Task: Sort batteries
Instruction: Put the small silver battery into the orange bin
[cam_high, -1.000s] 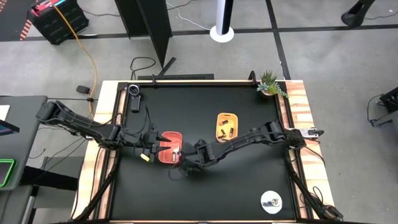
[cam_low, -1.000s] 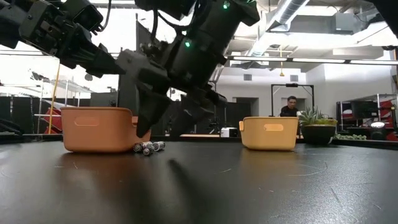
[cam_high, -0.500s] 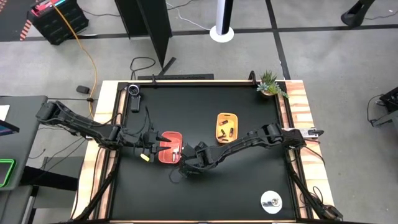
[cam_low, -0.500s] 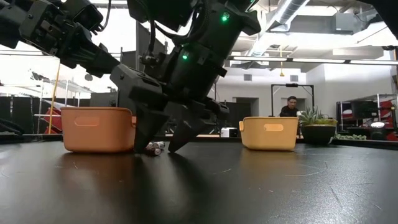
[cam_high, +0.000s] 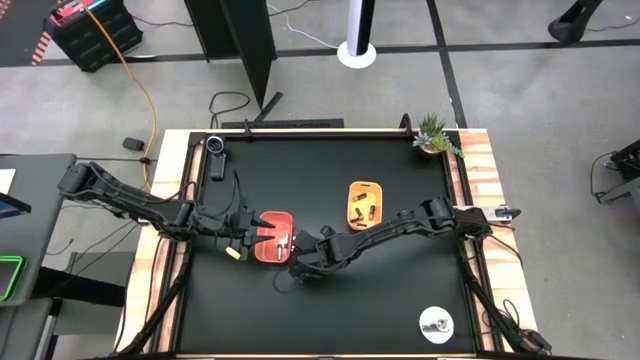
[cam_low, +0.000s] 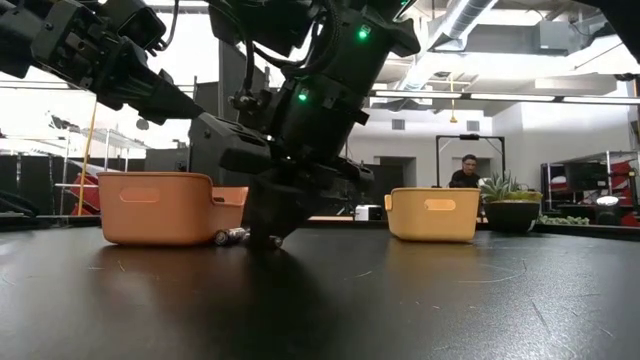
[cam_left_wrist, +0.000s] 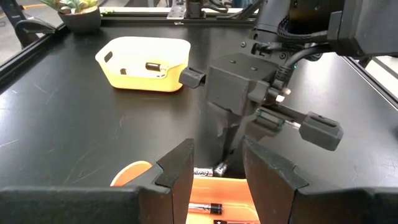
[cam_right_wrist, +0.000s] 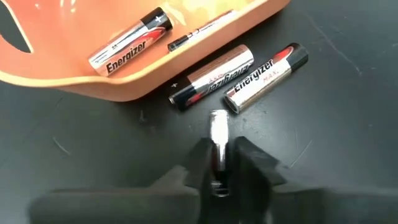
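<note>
My right gripper (cam_high: 294, 271) stands at the table by the near right corner of the orange tray (cam_high: 272, 238), shut on a silvery battery (cam_right_wrist: 217, 140). Two more batteries (cam_right_wrist: 211, 78) (cam_right_wrist: 266, 76) lie side by side on the table against the tray's wall, seen in the low view as batteries (cam_low: 232, 236). Other batteries (cam_right_wrist: 129, 42) lie inside the orange tray. The yellow tray (cam_high: 365, 202) farther right also holds batteries (cam_left_wrist: 155, 65). Above the orange tray's left part hangs my left gripper (cam_left_wrist: 217, 167), open, with nothing between its fingers. My right gripper pinches the silvery battery's two long sides (cam_right_wrist: 218, 163) between its two fingers. The fingers (cam_low: 268, 226) slant down from above and from the table's right, and lie along the battery. The battery's far end (cam_right_wrist: 217, 119) sticks out past the fingertips; whether it still touches the table cannot be told.
A round silver-white disc (cam_high: 436, 323) lies near the table's near right corner. A potted plant (cam_high: 435, 137) stands at the far right corner and a small camera (cam_high: 215, 150) at the far left. Bare black tabletop spreads near and far of the trays.
My right gripper has sunk to the table beside the orange tray, its fingers first coming down open on either side of the silvery battery. It has then shut on the silvery battery. The other two loose batteries have stayed by the tray wall.
</note>
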